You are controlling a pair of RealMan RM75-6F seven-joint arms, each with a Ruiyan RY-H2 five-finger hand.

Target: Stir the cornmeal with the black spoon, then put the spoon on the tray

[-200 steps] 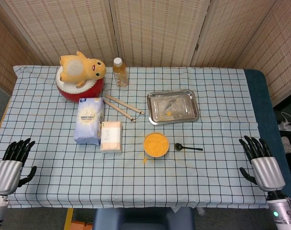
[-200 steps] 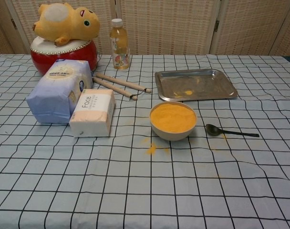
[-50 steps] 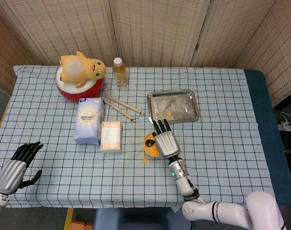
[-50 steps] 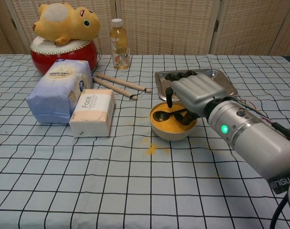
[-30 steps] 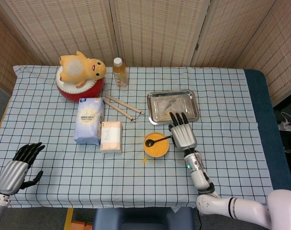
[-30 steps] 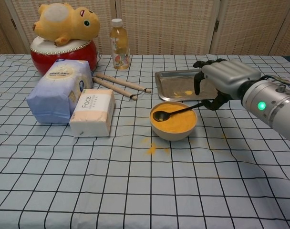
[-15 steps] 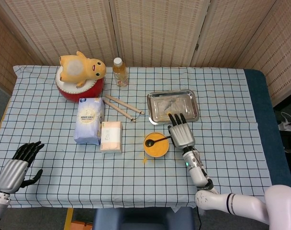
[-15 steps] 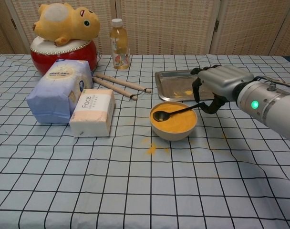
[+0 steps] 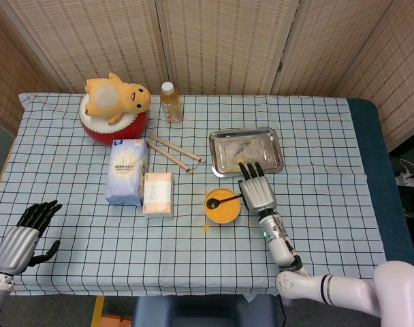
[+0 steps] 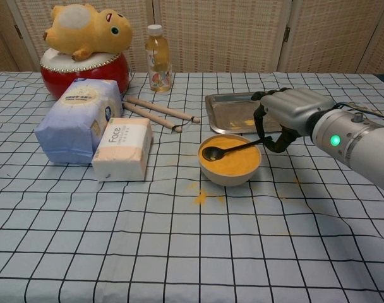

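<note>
Spoon (image 10: 233, 148), black, was pinched by its handle in the right hand (image 10: 287, 117), its scoop resting on the cornmeal (image 10: 230, 158) in the bowl (image 10: 228, 175) (tray (image 10: 227, 113) just behind). Left hand (image 9: 20, 238) lay open near the table's edge.

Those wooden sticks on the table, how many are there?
2. Both wooden sticks lie side by side at a slant, between the red drum and the metal tray, just behind the tissue pack. None seems hidden.

spoon (image 10: 233, 149) in bowl (image 10: 229, 172), tray (image 10: 227, 117) behind bowl
</note>
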